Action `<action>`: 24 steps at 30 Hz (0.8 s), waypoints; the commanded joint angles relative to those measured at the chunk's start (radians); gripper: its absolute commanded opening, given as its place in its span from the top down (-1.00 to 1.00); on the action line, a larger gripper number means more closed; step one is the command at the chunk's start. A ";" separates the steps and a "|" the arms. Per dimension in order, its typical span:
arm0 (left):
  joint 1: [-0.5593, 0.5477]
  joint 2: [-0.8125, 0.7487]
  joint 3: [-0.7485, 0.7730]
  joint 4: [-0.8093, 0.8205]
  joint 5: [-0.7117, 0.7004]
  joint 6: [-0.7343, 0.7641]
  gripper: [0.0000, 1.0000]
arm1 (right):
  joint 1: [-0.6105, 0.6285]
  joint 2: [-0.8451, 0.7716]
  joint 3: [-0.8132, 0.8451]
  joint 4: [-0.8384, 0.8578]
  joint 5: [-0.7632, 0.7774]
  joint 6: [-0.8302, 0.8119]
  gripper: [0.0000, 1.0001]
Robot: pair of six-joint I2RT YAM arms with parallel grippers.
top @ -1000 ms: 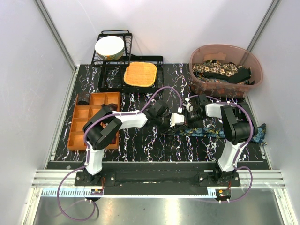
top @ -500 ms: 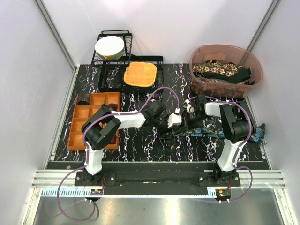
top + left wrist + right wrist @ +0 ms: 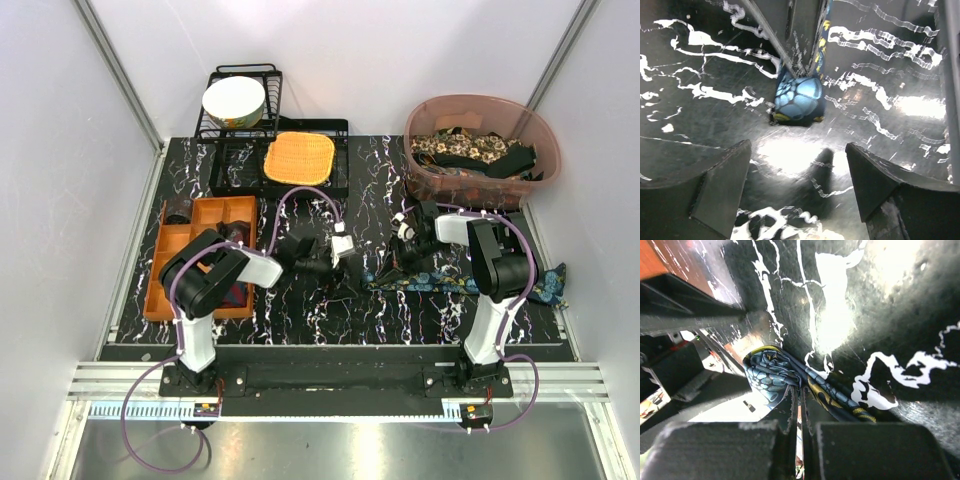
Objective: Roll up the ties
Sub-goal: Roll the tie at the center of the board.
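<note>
Blue-and-teal printed fabric flecked with yellow: one of the ties [image 3: 470,285] lies on the black marbled table [image 3: 300,310] on the near side of the brown tub [image 3: 470,192], toward the arm bases. It is stretched roughly along the tub's width. One end trails beyond the tub's right side, and the other is loosely bunched nearer than the tub's left corner. The right gripper [image 3: 800,405] comes down from the tub's side with its fingers pressed together and their tips right at that bunched end. Cloth is pinched between them. The left gripper [image 3: 797,150] is further from the tub, a little apart from the bunched end and facing it, jaws spread wide with nothing between them. Rolling looks barely begun, with no coil made yet and nearly all the length flat. The next move probably calls for the spread claw to close in on the bunched end, take it across its width and turn it along the strip toward the tail. Slippery cloth may spring loose if the roll is left unpinned. More ties [image 3: 470,148] are heaped in the tub.
</note>
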 commanded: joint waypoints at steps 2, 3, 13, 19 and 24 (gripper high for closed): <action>-0.023 0.064 -0.115 0.527 0.038 -0.235 -0.72 | 0.019 0.072 0.029 -0.026 0.198 -0.034 1.00; -0.031 0.078 -0.132 0.571 0.036 -0.238 -0.72 | 0.025 0.083 0.034 -0.031 0.198 -0.034 1.00; -0.072 0.242 -0.129 0.812 -0.105 -0.264 -0.48 | 0.034 0.094 0.046 -0.048 0.212 -0.034 1.00; -0.071 0.277 -0.120 0.838 -0.117 -0.258 -0.29 | 0.045 0.107 0.054 -0.048 0.212 -0.031 1.00; -0.072 0.286 -0.123 0.838 -0.116 -0.252 -0.14 | 0.046 0.117 0.061 -0.049 0.213 -0.028 1.00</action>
